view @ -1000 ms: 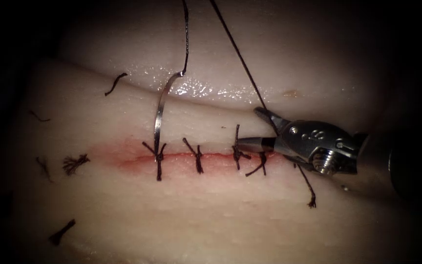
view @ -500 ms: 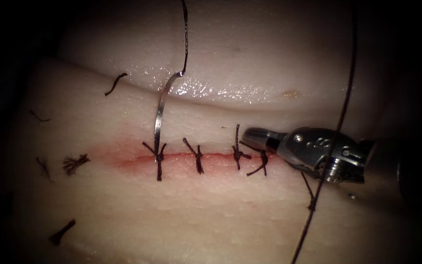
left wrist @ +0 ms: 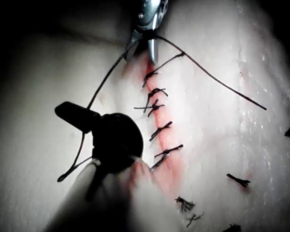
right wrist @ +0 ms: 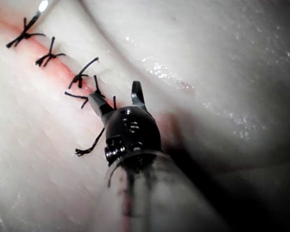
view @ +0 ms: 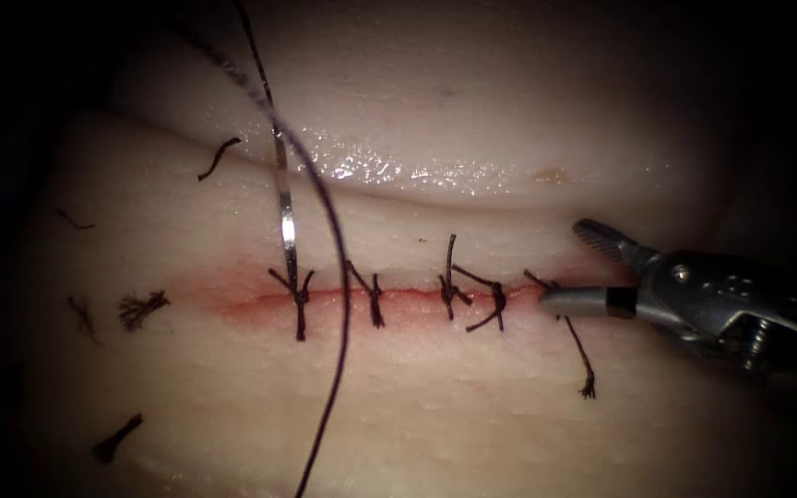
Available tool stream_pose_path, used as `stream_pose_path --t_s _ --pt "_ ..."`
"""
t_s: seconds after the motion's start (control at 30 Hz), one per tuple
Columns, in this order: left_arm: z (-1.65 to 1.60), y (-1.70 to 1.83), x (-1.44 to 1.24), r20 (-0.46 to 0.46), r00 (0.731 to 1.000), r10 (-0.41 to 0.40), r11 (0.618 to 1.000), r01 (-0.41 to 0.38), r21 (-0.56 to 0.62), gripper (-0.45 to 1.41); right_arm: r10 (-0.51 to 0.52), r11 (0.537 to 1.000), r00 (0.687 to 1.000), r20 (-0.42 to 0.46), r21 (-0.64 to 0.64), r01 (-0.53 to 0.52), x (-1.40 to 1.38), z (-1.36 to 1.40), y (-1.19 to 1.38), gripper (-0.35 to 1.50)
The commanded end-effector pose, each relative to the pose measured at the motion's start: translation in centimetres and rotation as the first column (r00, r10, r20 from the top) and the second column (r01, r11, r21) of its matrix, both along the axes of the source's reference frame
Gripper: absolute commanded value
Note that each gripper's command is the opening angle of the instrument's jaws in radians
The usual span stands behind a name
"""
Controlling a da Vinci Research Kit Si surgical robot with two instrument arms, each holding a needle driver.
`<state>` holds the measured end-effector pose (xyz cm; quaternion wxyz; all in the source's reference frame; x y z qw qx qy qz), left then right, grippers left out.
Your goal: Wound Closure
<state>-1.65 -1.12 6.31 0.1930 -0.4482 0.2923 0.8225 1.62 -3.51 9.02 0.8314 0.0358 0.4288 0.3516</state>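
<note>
Needle [view: 285, 221] stood steeply over the tissue [view: 472, 415] in the endoscope view, well to the left of the right tool [view: 566, 263], its lower end at the leftmost stitch [view: 299, 302]. Whether that end sat in the tissue could not be told. Neither jaw of the right tool touched the needle. The jaws were spread apart and held nothing, the lower one lying at the right end of the cut [view: 398, 293], against the last stitch [view: 555, 288]. A long thread [view: 334, 231] looped down across the cut, far left of that tool.

From the left wrist, the left tool [left wrist: 75, 115] was a dark shape beside the cut, and whether it gripped anything could not be told. Thread ran close past it. The right tool [left wrist: 141, 57] stood beyond it, agape.

From the right wrist, the right tool [right wrist: 115, 92] gaped, empty, stitches lying ahead of it.
</note>
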Motion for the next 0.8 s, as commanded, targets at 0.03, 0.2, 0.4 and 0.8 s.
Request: stream_pose_path --t_s 0.03,0.2,0.4,0.8 --pt "0.17 0.0 -0.01 -0.028 0.999 0.026 1.0 -0.025 0.014 -0.45 -0.004 1.0 1.0 0.003 -0.003 0.004 0.02 0.05 -0.04 1.21" --pt "0.62 0.09 0.14 -0.191 0.974 0.119 0.993 -0.117 0.022 -0.45 -0.003 1.0 1.0 0.006 -0.012 0.003 0.0 0.08 -0.11 1.2" --pt "1.23 0.1 0.21 -0.275 0.938 0.212 0.975 -0.221 0.0 -0.45 -0.009 1.0 1.0 0.011 -0.014 0.009 0.0 0.13 -0.14 1.2" --pt "1.57 -0.12 0.25 0.012 0.966 0.259 0.934 -0.253 0.253 1.39 -0.012 1.0 1.0 0.011 -0.016 0.012 -0.05 0.13 -0.17 1.2"
